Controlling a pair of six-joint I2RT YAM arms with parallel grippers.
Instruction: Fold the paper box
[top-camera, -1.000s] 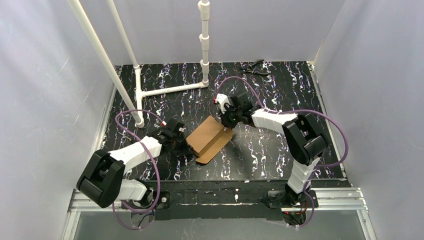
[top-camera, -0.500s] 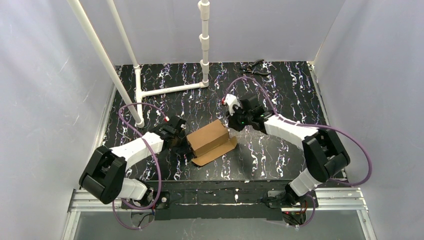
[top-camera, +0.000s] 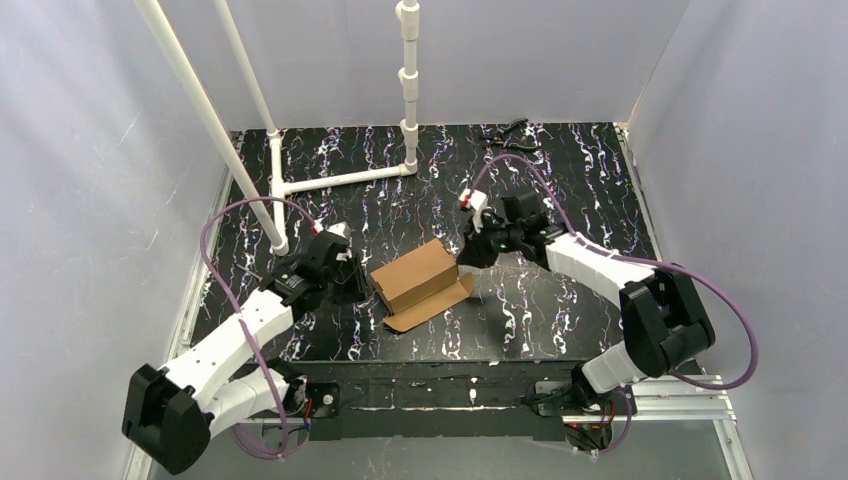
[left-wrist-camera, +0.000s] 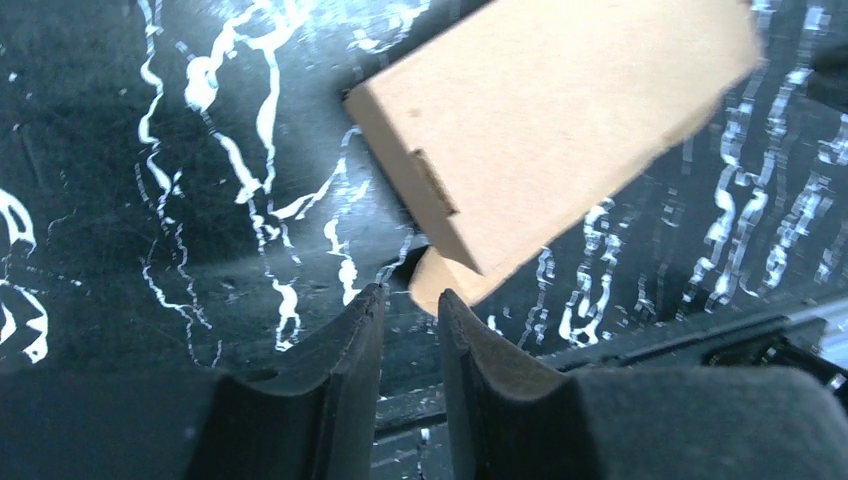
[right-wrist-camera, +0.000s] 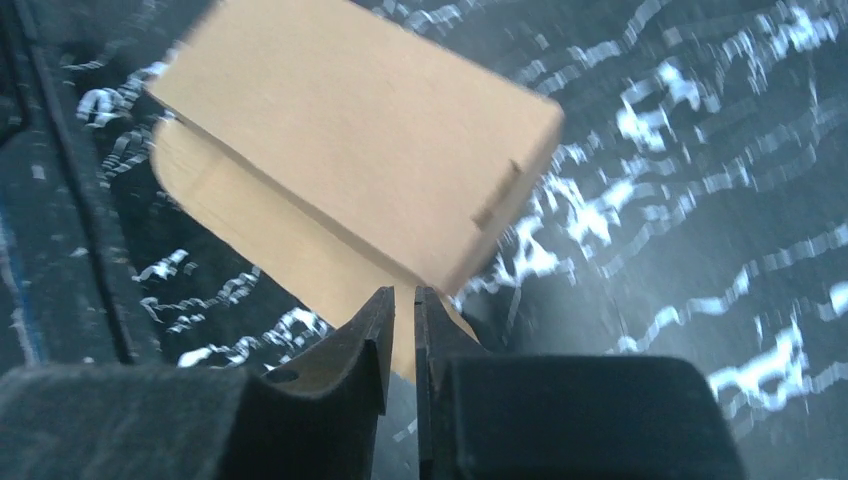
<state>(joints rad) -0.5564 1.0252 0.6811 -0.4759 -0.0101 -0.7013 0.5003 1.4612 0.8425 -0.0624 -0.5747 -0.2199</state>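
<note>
Our paper box (top-camera: 413, 270) sits on the bench (top-camera: 560, 180) between our left hand (left-wrist-camera: 410, 298) and right hand (right-wrist-camera: 404, 296), both a little open, holding nothing. It looks light and bendy, so we'd pinch its loose flap (top-camera: 432, 303) softly.

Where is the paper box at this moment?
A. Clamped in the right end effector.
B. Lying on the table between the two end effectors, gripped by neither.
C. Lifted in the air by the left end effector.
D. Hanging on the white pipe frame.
B: the paper box lies on the table, and both the left end effector and the right end effector have nothing between their fingers.
</note>
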